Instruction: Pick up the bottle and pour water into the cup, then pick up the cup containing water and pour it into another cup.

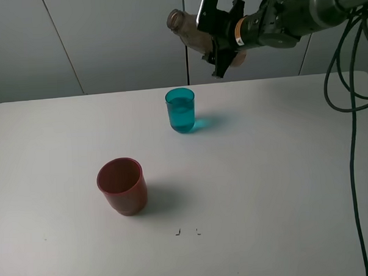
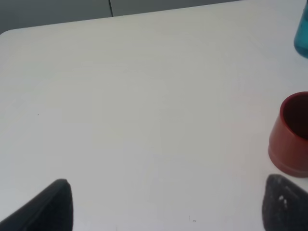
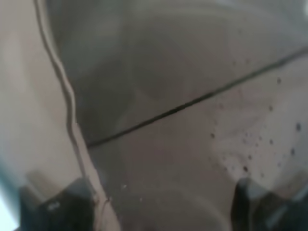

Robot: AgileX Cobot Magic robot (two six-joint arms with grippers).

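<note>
Smoky plastic, the bottle (image 1: 188, 29) sits clamped tight in my right gripper (image 1: 221, 38), tipped nearly flat with its mouth high over the cup (image 1: 181, 110) below my grip, so any water left inside could splash past that narrow rim and wet the table (image 1: 283, 170).

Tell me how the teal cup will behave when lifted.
The teal cup looks well filled with water, so probably heavy for its size and quick to spill if tilted. Its smooth plastic wall may be slippery. Narrow and upright, it could tip if nudged high.
</note>
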